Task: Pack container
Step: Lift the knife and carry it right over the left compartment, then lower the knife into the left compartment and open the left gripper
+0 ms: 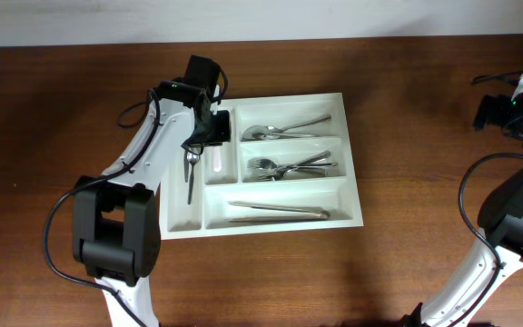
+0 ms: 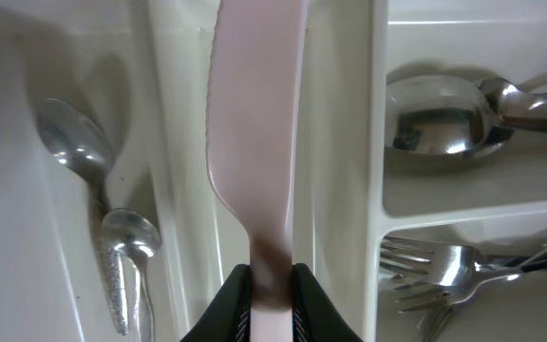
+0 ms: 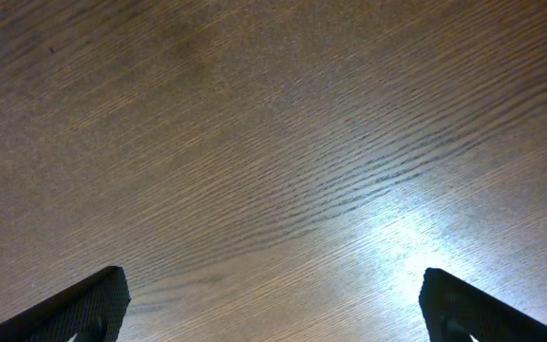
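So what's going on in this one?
The left gripper is shut on a pale plastic knife, holding it lengthwise over a narrow compartment of the white cutlery tray; I cannot tell whether it touches the bottom. A metal spoon lies in the narrow compartment beside it, and spoons and forks lie in two long compartments. The right gripper hangs open over bare table, away from the tray.

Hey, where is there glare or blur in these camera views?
Left wrist: the knife in the left gripper is so close it looks soft, and the spoons shine with reflections. Right wrist: a bright glare patch on the table. Overhead: evenly lit and sharp.
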Robot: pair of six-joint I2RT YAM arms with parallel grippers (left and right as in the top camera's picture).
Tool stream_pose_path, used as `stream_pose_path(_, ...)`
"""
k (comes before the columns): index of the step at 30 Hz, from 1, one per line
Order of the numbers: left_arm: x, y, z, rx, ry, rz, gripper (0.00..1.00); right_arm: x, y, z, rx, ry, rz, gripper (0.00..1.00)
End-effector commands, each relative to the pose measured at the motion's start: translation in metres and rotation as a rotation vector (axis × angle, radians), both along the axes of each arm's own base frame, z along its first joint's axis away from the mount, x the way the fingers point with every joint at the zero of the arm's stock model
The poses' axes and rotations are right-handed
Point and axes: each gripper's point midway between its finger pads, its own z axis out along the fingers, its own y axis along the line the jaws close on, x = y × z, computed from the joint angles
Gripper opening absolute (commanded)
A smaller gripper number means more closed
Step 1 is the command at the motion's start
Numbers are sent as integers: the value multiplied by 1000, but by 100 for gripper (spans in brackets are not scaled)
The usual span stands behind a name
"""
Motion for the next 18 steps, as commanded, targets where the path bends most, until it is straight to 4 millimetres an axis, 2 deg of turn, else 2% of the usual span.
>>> stream_pose_path(1,5,5,1,19,-8,23,14,1,2,4,-3,-12,-4,99)
stream_pose_path(7,1,6,0,25,9,23,15,1,2,4,-3,-12,-4,99)
stream_pose_path(9,-1,7,-1,26,14,23,19,1,2,4,-3,-12,-4,99)
stream_pose_path(18,-1,7,-1,27,15,23,20,1,2,4,-3,-12,-4,99)
